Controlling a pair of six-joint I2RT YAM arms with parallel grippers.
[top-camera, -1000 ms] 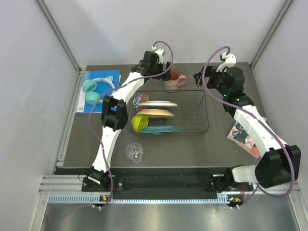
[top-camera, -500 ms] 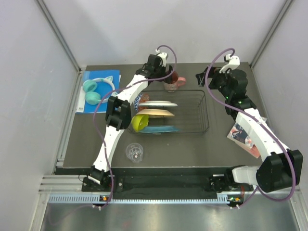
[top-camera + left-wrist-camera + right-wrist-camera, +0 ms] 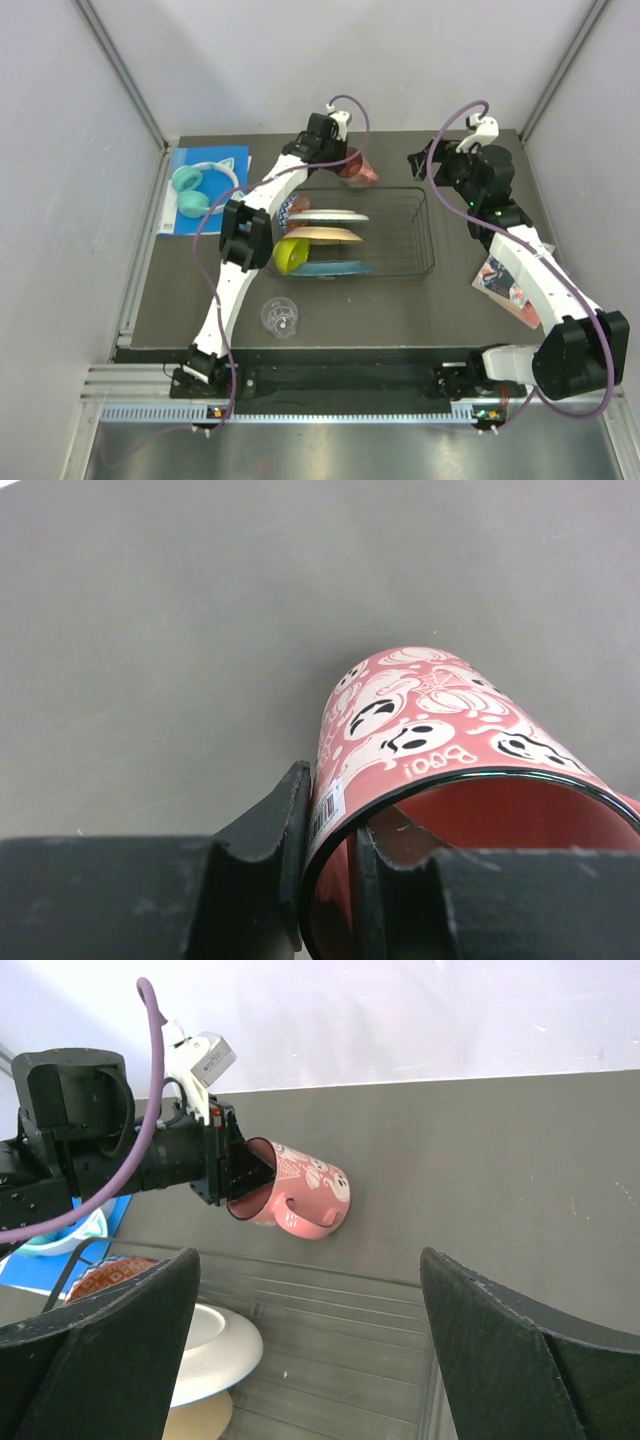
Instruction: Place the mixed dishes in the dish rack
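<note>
Even, diffuse overhead light, bright and without hard shadows on the matte dark desk (image 3: pixel 400 300), a soft sheen on the metal strip (image 3: pixel 350 450), and close-up fingers (image 3: pixel 265 830) dark and low in detail.

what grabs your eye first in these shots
The pink mug stands out, tilted steeply just beyond the far edge of the dish rack, with the left gripper pinching its rim, one finger inside. Next come the plates and lime-green bowl in the rack, and the small clear glass alone nearer the arm bases.
</note>
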